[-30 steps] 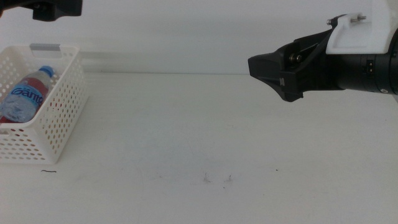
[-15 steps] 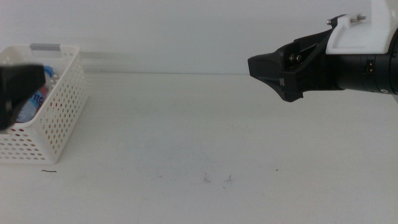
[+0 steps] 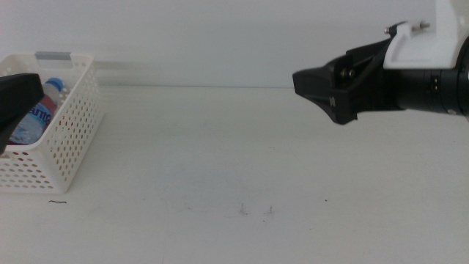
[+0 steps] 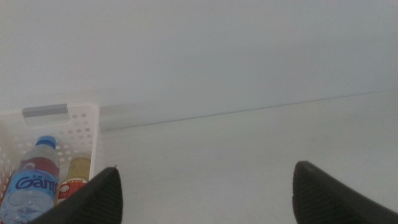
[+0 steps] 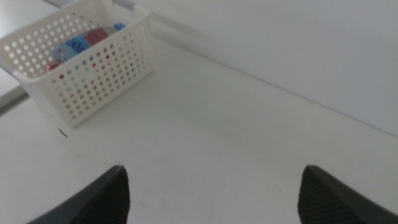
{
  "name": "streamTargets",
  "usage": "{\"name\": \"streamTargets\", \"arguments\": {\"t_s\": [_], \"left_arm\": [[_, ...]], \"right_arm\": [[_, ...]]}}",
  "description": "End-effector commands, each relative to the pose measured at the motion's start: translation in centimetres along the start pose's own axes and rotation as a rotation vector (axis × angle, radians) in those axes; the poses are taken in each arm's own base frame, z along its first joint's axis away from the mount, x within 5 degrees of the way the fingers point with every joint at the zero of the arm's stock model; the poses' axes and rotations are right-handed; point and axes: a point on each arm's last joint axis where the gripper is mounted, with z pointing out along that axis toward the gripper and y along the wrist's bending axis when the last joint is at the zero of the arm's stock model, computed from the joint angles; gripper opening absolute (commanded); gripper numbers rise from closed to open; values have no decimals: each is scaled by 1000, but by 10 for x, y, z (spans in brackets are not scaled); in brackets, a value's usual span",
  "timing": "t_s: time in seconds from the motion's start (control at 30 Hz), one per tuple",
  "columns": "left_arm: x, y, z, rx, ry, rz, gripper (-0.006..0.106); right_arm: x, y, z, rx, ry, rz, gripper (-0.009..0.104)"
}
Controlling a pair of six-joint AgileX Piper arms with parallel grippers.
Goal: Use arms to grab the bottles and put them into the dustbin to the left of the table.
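Dustbin [image 3: 62,139] sits at the far left of the table [image 3: 234,161], grey handle strip at its back wall. Water bottle [image 3: 33,121] lies inside it, blue cap toward the handle end, long axis running along the bin's length. In my left wrist view the yellow tea bottle [image 4: 74,180] lies just beside the water bottle [image 4: 31,183], same orientation, both inside the bin [image 4: 93,134]. Red can: only a hint of red through the lattice in my right wrist view [image 5: 93,37], can't confirm what it is.

My left gripper [image 3: 16,103] hangs high, short of the bin, jaws spread wide with nothing between them.

My right gripper [image 3: 322,92] hovers well apart on the right side, tip aimed left toward the bin, above the table. Its jaws are also parted and hold nothing.

Key relation: everything I can identify is already in the bin, left of both grippers, and my left arm is far nearer. No bottle shows on the open tabletop in any view, only small dark specks [image 3: 256,210]. My read: task is done or nearly so; nothing left in reach to grab.
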Motion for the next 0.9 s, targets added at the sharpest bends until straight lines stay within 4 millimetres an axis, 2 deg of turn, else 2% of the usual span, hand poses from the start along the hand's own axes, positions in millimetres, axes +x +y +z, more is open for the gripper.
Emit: {"name": "streamTargets", "arguments": {"t_s": [0.0, 0.1, 0.17, 0.27, 0.43, 0.53, 0.7, 0.77, 0.87], "left_arm": [[3, 0, 1, 0, 0, -1, 94], [16, 3, -4, -23, -24, 35, 94], [35, 5, -11, -38, -48, 42, 94], [68, 9, -18, -64, -76, 24, 94], [120, 14, -20, -113, -126, -18, 94], [139, 16, -16, -140, -195, -52, 94], [166, 21, -8, -199, -228, -74, 94], [179, 23, -4, -219, -217, -90, 94], [197, 26, 3, -244, -169, -102, 94]], "right_arm": [[3, -2, -5, 16, -13, -35, 93], [15, -15, -16, 74, -42, -49, 93], [25, -26, -25, 114, -101, -24, 93], [50, -44, -45, 195, -196, 74, 93], [126, -65, -73, 381, -194, 189, 93], [169, -65, -87, 474, -200, 230, 93], [227, -57, -96, 562, -229, 247, 93], [246, -54, -95, 573, -237, 236, 93], [261, -51, -96, 593, -265, 189, 93]]}}
